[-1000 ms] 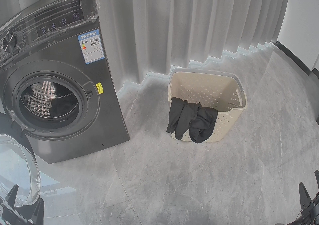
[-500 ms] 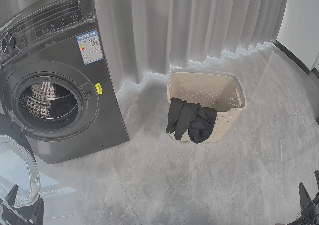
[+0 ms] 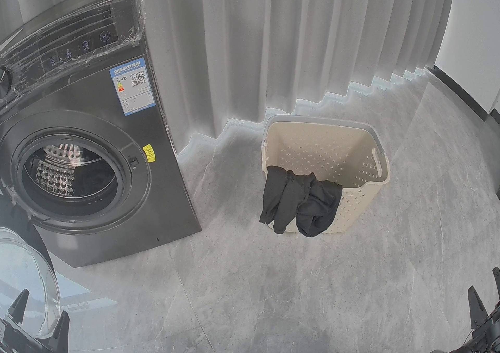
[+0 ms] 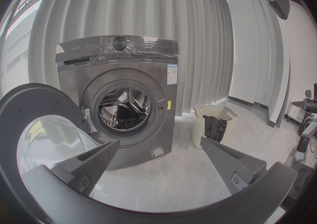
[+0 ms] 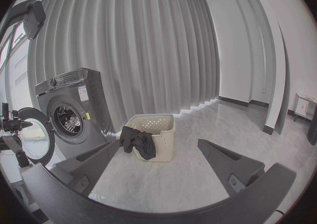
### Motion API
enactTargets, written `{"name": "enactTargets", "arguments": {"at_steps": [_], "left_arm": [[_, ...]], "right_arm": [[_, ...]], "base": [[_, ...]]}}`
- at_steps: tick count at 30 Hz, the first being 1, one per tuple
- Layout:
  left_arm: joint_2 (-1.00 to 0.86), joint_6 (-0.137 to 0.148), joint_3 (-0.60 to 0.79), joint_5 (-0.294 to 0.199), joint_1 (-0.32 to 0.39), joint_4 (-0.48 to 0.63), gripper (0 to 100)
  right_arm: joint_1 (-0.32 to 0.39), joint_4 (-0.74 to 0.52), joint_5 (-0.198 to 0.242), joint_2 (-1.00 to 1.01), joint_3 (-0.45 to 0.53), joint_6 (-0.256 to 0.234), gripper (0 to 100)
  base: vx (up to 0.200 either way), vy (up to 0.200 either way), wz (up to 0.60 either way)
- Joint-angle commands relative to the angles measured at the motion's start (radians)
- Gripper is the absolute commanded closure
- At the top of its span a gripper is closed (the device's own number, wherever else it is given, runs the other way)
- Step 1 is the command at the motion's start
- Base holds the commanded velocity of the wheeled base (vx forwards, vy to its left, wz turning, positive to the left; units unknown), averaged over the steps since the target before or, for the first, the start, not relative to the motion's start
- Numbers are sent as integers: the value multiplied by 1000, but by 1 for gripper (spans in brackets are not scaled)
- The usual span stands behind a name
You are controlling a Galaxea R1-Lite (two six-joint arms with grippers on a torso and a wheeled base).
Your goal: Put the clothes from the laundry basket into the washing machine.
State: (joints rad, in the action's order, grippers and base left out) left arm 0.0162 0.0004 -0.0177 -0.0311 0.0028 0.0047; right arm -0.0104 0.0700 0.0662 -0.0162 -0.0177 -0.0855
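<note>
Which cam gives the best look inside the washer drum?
Left wrist view: faces the open drum nearly head-on; dark fabric shows at its bottom. Head view looks in obliquely, catching mostly perforated wall. Right wrist view has it distant and angled.

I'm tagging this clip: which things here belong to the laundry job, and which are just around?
Job: black clothes, draped over the laundry basket rim; washing machine, its door open.
Just around: curtain; small white cabinet.

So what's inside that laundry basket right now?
A dark garment hangs over the near rim of the laundry basket, partly inside and partly down the outside. The far inner walls show. The floor beneath the garment is hidden, so more clothes could lie there.
</note>
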Motion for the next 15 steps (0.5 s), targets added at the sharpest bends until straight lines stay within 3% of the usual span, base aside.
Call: {"name": "enactTargets", "arguments": {"at_steps": [1, 7, 15], "left_arm": [[-15, 0, 16, -1, 0, 0, 0], [-15, 0, 16, -1, 0, 0, 0], [-15, 0, 16, 0, 0, 0, 0]], "right_arm": [[0, 1, 1, 15, 18, 0, 0], [0, 1, 11, 15, 18, 0, 0], [0, 1, 9, 15, 18, -2, 0]], "base": [[0, 0, 0], [0, 0, -600], [0, 0, 0]]}}
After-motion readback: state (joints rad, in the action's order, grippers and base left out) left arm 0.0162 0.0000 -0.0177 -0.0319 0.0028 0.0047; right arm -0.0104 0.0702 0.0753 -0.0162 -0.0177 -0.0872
